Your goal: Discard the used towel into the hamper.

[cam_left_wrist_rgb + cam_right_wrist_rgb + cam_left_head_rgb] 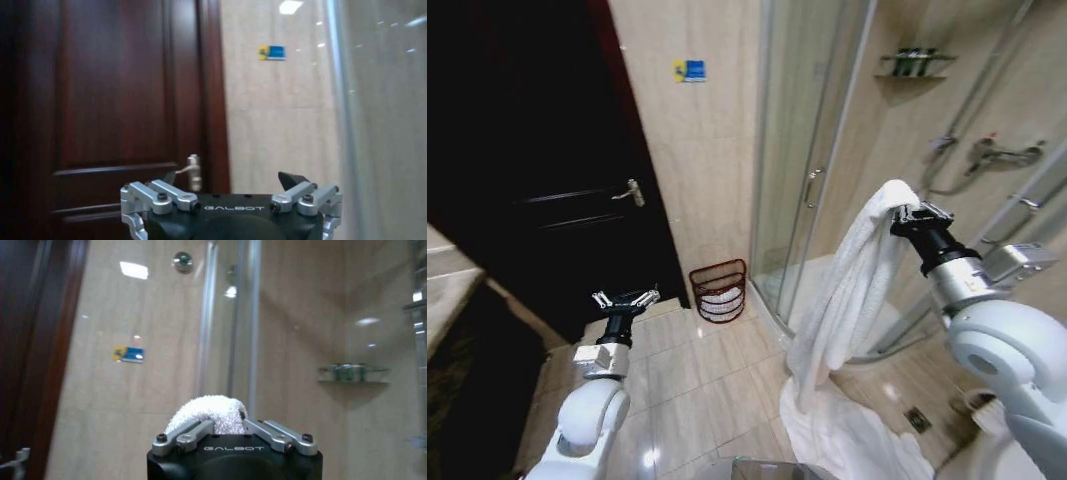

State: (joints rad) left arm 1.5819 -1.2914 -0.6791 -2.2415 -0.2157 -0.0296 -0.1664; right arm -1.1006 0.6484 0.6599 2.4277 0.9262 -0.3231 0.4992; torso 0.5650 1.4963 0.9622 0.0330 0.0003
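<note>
The floor [697,385] was laid in glossy beige tiles. The hamper [718,291] stood directly on it, against the foot of the tiled wall, between the dark door and the glass shower enclosure. The lower end of the white towel [852,430] lay heaped on the tiles in front of the shower. A small drain grate [917,419] sat just beside that heap.

towel [847,290]: plain white
hamper [718,290]: dark reddish-brown, openwork ribs
door [537,170]: dark brown
wall sticker [689,70]: blue and yellow
</note>
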